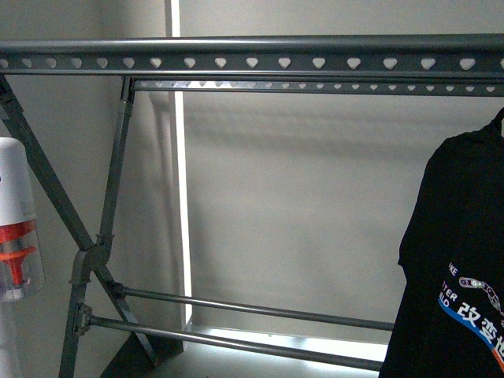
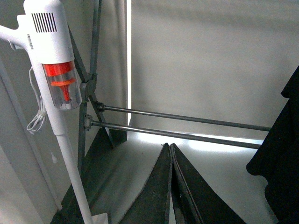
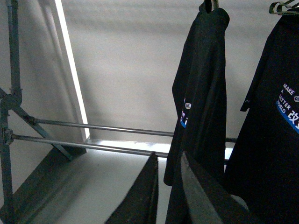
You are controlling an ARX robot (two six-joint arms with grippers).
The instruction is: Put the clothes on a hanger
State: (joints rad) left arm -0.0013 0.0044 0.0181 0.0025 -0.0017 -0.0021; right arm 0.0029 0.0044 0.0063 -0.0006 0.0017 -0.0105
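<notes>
Both pincers hang empty below the rack, and the shirts are already up.

Nearest the lens, the left pincer [image 2: 171, 186] has its dark fingers pressed together with nothing between them; the right pincer [image 3: 169, 191] stands a narrow gap apart, also empty, just beside a hanging black T-shirt [image 3: 201, 93]. A second shirt [image 3: 266, 126] hangs next to it, its hook near the heart-holed top rail of the hanger [image 1: 252, 61]. A white stick vacuum [image 2: 58, 70] leans by the rack's leg. To finish well, I'd say draw both arms straight back, clear of the cloth, so nothing gets snagged.
</notes>
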